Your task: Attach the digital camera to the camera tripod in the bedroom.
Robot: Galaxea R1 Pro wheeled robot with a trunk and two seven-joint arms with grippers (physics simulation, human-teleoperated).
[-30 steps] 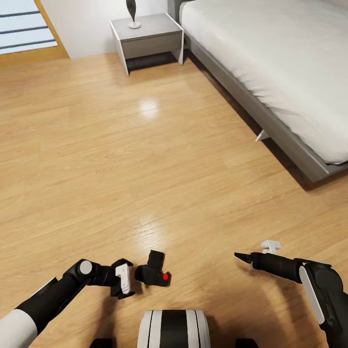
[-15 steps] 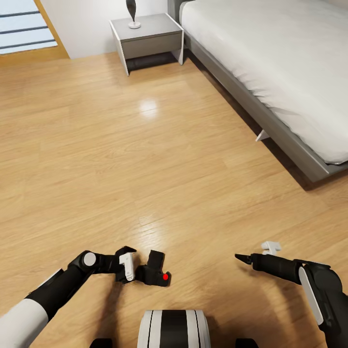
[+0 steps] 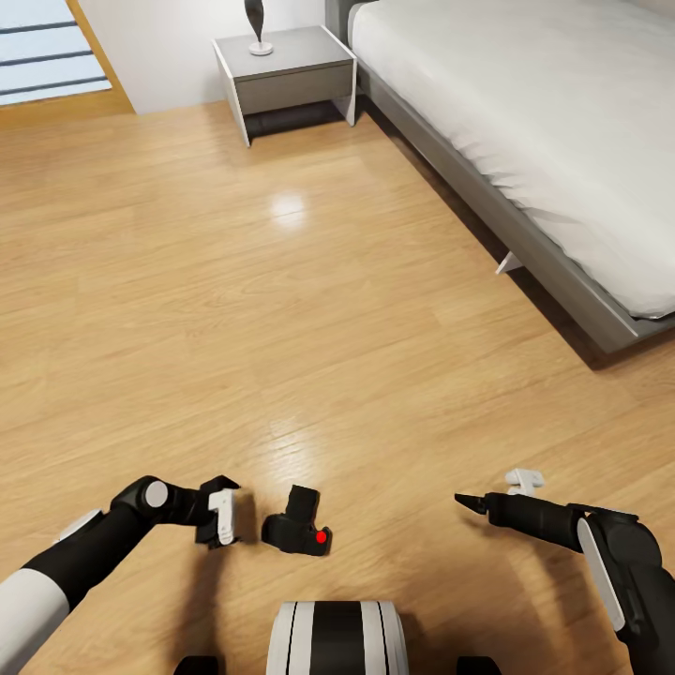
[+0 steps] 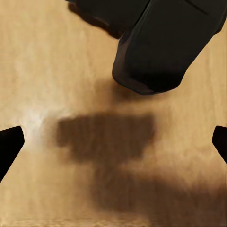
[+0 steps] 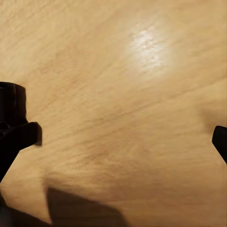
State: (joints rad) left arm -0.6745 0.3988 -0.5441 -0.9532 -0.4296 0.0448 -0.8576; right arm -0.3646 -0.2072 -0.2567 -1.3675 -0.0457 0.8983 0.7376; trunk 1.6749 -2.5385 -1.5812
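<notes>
The digital camera [image 3: 296, 526], a small black body with a red dot, lies on the light wood floor just in front of my base. My left gripper [image 3: 217, 512] hovers low beside it, a short gap away on its left, open and empty. In the left wrist view the camera [image 4: 161, 42] sits ahead of the spread fingertips [image 4: 9, 144], and the gripper's own shadow falls between them. My right gripper [image 3: 497, 492] is open and empty over bare floor, well to the camera's right. The right wrist view has floor between the wide-apart fingertips [image 5: 16, 137]. The camera tripod is out of view.
A grey-framed bed [image 3: 562, 272] with a white mattress runs along the right side. A grey nightstand [image 3: 281, 70] holding a dark ornament [image 3: 258, 23] stands at the back by the wall. An oak door [image 3: 47, 66] is at the back left. Wide floor lies between.
My left gripper first closed in on the camera until it nearly touched, then drew back to the left. The camera and the right arm stayed in place.
</notes>
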